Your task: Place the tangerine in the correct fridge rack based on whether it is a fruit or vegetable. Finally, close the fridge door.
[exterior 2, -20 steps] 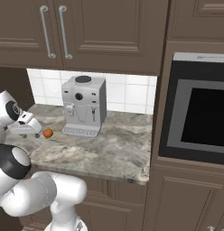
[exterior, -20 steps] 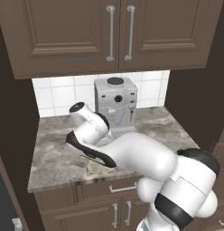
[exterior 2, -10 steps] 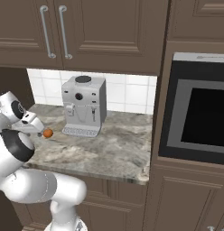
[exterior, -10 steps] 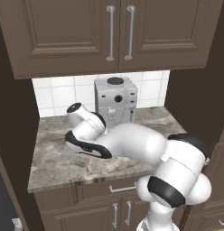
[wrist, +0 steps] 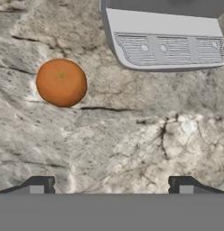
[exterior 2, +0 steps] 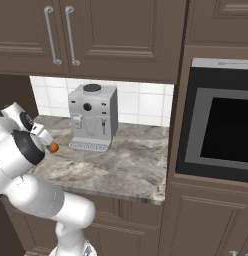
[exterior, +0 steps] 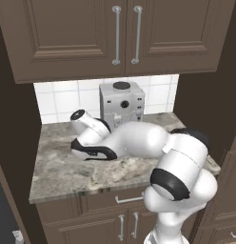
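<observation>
Since my arm has reached further forward across the counter [exterior: 58,174] over the last second, the tangerine [wrist: 61,82] now sits right under my wrist camera, off to the upper left of where my gripper [wrist: 109,185] points. My fingertips [wrist: 39,185] are spread wide with nothing between them, so I'm open and empty. The fruit rests on the marbled stone, just beside the drip tray of the coffee machine [exterior 2: 92,117] but not touching it. From the right base camera I can see it as a little orange dot [exterior 2: 54,147] peeking past my wrist.

What that means, as far as I can judge: I'm at the lining-up part of the grab. The fruit isn't centred between my fingers yet, so I'd guess I need to slide over toward it before dropping down. Nothing of the fridge is in sight from here, so the shelf and the door part of the job are all ahead of me.

Room-wise it's decent. Open stone all around the tangerine on the near side and to the left. The tight spot is the machine's tray edge, which sits close enough that a wide finger could clip it if I come in from that side. The wall cabinets [exterior: 115,33] hang overhead, and there's a dark side panel at the left end of the counter, so lifting out toward me looks like the cleanest way.
</observation>
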Robot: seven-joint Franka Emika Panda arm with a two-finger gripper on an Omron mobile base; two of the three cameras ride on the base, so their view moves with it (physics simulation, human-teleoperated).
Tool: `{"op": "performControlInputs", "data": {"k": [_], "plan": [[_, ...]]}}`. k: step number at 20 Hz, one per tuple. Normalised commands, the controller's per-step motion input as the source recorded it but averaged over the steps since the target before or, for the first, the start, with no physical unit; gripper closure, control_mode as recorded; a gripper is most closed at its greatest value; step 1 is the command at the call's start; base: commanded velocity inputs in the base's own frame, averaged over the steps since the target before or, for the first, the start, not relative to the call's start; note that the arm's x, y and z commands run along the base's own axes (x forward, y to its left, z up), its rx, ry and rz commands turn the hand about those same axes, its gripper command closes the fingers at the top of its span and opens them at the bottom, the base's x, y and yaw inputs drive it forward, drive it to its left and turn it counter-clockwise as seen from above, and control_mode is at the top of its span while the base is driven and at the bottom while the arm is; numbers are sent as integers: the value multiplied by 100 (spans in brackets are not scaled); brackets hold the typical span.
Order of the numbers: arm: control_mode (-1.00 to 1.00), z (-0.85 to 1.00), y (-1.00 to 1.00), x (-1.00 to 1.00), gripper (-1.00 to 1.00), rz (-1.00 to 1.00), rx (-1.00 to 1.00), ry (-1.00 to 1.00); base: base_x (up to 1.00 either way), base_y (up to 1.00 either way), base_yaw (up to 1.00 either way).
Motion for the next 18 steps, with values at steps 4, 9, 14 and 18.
{"op": "performControlInputs", "data": {"k": [4, 9, 14, 18], "plan": [[-100, -17, 3, 19, -100, 0, 0, -2, 0, 0, 0], [-100, -23, 1, 34, -100, 0, 0, -2, 0, 0, 0], [-100, -18, 12, 29, -100, 2, 0, 0, 0, 0, 0], [-100, -26, 22, 17, -100, 4, 0, 0, 0, 0, 0]]}}
